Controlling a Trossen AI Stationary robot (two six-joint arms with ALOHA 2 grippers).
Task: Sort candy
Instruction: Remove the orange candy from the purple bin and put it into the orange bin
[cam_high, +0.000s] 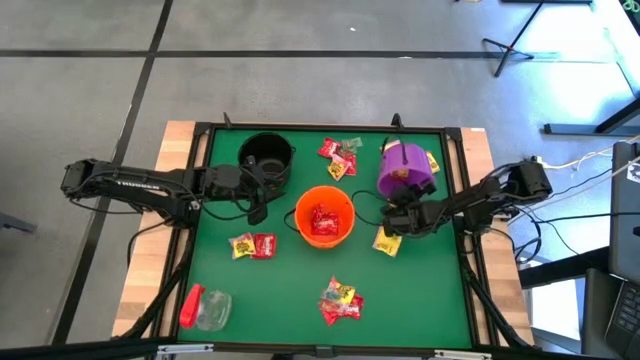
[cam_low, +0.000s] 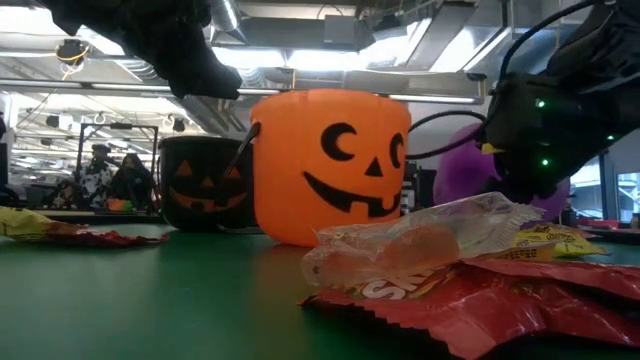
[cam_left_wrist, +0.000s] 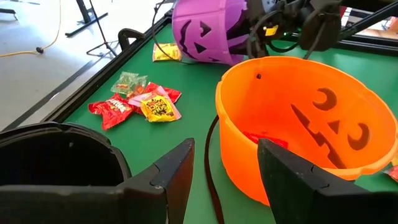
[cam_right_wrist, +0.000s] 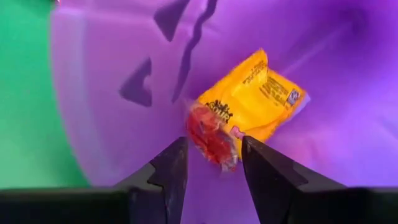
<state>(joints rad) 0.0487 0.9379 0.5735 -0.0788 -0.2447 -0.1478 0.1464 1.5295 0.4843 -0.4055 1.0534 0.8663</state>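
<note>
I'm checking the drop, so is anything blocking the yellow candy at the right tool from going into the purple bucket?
Nothing visible does. The right tool points into the purple bucket, and the yellow candy packet before it is already inside the purple walls. The left tool waits open beside the orange bucket.

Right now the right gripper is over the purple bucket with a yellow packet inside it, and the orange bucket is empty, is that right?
Not quite: the orange bucket is not empty; the high view shows red candy in it. The rest holds: the right gripper is at the purple bucket, with a yellow packet inside.
</note>
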